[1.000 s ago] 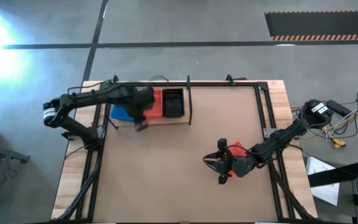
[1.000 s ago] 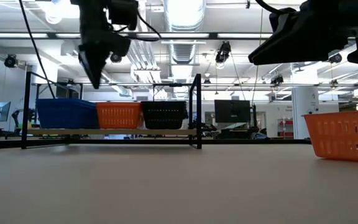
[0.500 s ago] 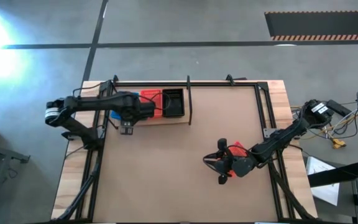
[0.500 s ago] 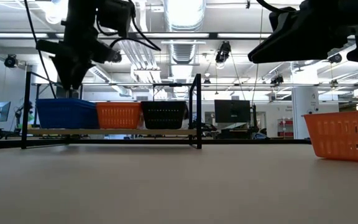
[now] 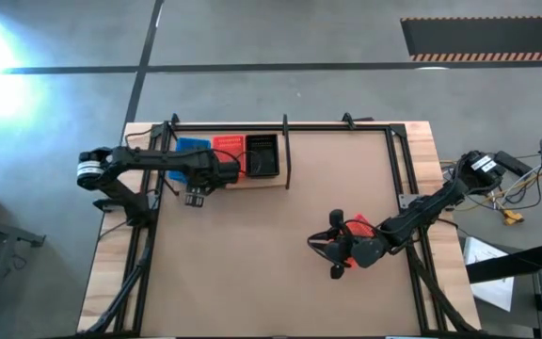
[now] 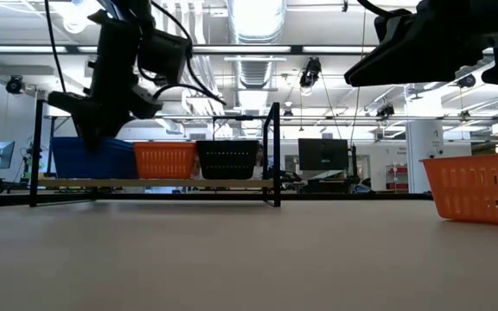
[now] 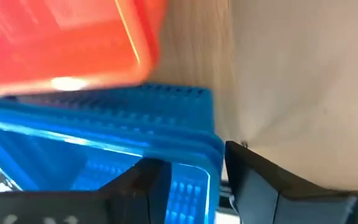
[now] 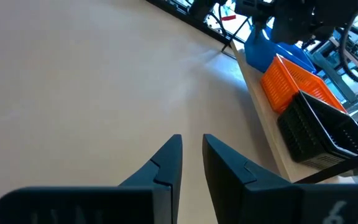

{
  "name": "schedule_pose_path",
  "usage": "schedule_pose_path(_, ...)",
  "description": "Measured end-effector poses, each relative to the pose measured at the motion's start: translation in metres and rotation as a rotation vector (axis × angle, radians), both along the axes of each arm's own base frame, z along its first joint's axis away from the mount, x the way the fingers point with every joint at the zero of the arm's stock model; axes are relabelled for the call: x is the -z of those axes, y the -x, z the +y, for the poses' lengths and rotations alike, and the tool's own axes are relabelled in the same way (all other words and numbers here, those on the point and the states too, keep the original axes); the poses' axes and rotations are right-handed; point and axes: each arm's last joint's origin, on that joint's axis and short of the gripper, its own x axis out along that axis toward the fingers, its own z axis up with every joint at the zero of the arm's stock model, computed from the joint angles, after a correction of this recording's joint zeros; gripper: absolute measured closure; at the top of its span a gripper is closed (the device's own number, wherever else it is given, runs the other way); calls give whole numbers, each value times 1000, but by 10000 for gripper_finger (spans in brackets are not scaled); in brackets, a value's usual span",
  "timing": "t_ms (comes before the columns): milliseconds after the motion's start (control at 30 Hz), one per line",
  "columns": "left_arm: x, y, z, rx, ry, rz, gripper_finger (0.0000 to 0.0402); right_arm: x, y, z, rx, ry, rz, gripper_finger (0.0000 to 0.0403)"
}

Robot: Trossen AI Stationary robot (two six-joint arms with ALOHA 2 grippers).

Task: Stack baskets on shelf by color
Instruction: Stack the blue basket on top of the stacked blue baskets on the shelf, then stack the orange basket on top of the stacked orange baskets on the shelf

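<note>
High cam looks straight down on whole table. Low cam sits at tabletop level, facing the shelf and room behind. My L wrist cam is v. close on blue basket; R wrist cam sees shelf from afar.

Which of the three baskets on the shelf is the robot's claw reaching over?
The blue basket, at the shelf's outer end beside the orange and black ones. The left gripper straddles its rim.

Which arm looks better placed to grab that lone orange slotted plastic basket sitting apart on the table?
Probably the right. The right gripper hangs beside the orange slotted plastic basket, while the left gripper is far across the table at the pale wooden shelf.
</note>
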Motion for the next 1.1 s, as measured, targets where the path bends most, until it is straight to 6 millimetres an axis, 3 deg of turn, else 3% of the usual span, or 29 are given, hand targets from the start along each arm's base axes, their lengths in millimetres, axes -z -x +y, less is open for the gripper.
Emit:
schedule_pose_path(333,-7,-14,4,66,-20,-115,333,0,0,0,0,0,0,346)
schedule_pose_path(600,-2,-12,4,108,-8,-85,339,0,0,0,1,-1,0,346)
schedule_pose_path(833,-5,-10,3,101,-8,-101,293,0,0,0,4,-9,-2,346)
schedule_pose_path(1100,-29,-3,1,-14,2,-100,219,-15,9,-6,39,-95,-23,346)
